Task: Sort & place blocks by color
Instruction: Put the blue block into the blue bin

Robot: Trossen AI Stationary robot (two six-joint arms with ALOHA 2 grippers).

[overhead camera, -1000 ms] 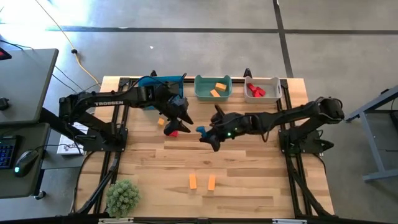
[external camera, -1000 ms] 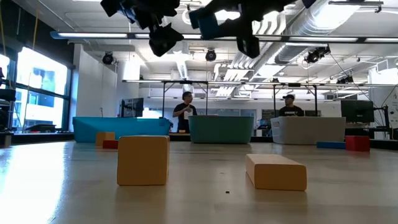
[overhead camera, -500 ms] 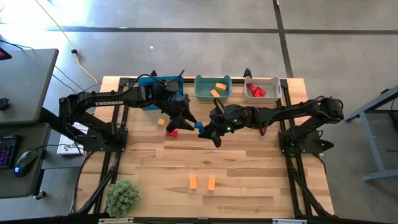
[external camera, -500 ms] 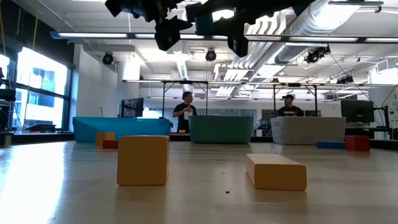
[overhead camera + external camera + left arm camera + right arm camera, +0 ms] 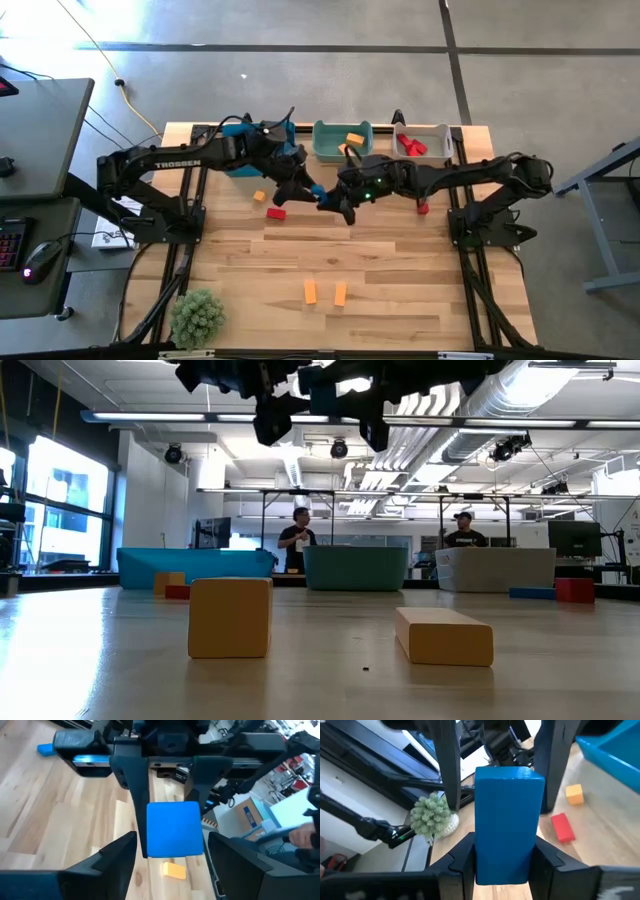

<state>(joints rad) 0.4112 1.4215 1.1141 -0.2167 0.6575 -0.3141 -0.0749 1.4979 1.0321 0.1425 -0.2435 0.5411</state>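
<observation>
Right gripper [image 5: 502, 865] fingers clamped on solid blue rectangular block [image 5: 507, 820]. Left gripper [image 5: 170, 865] fingers spread apart, one on either side of blk, not touching.

Both arms are raised above the table's centre, grippers met tip to tip. The left gripper [image 5: 303, 186] is spread wide at nine o'clock; the right gripper [image 5: 326, 196], at three o'clock, is clamped on a blue block [image 5: 507, 822].
</observation>
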